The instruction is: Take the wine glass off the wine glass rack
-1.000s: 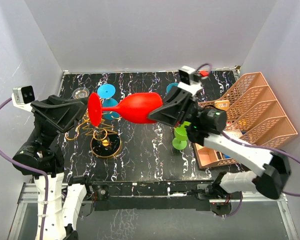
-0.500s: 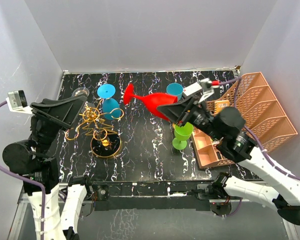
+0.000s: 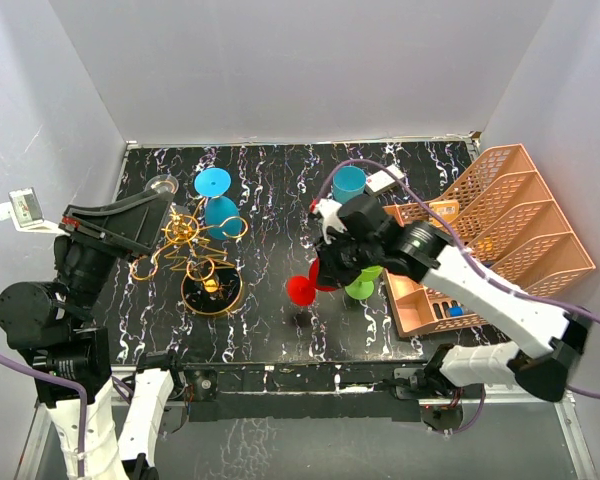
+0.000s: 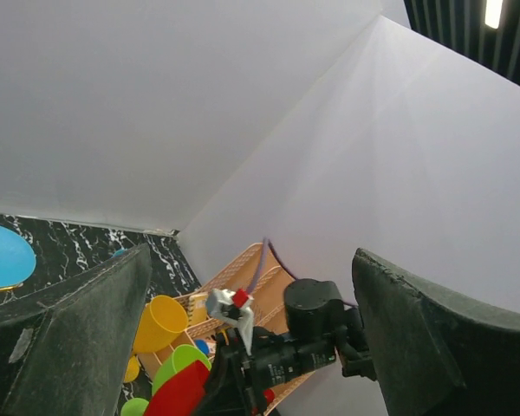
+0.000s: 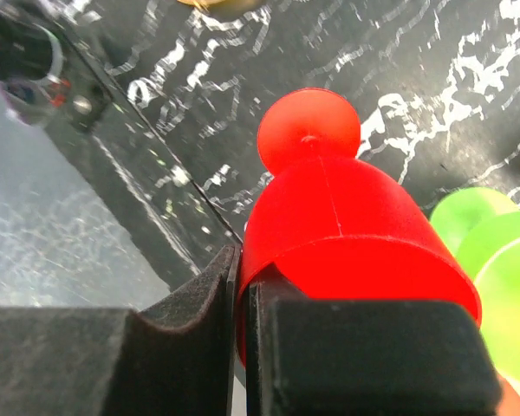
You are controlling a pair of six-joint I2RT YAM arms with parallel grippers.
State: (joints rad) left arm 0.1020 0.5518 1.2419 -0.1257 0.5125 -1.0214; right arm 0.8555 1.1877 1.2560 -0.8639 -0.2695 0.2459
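Note:
The red wine glass point(image 3: 303, 289) is clamped by its bowl rim in my right gripper point(image 3: 330, 268), low over the table right of the gold wine glass rack point(image 3: 187, 247) and clear of it. In the right wrist view the red glass point(image 5: 338, 234) points foot-down at the table, with the rim pinched between the fingers of the right gripper point(image 5: 243, 347). A blue wine glass point(image 3: 215, 195) and a clear glass point(image 3: 162, 184) sit at the rack. My left gripper point(image 3: 130, 222) is raised above the rack, open and empty, as the left wrist view point(image 4: 251, 347) also shows.
A green glass point(image 3: 361, 279) stands right beside the red one. A blue cup point(image 3: 348, 183) stands behind. The peach mesh organiser point(image 3: 515, 225) fills the right side, with a yellow cup point(image 4: 156, 322) beside it. White walls enclose the table.
My right arm has carried the red glass from high over the table down and forward, turning it foot-down beside the green glass. My left arm has shifted slightly left.

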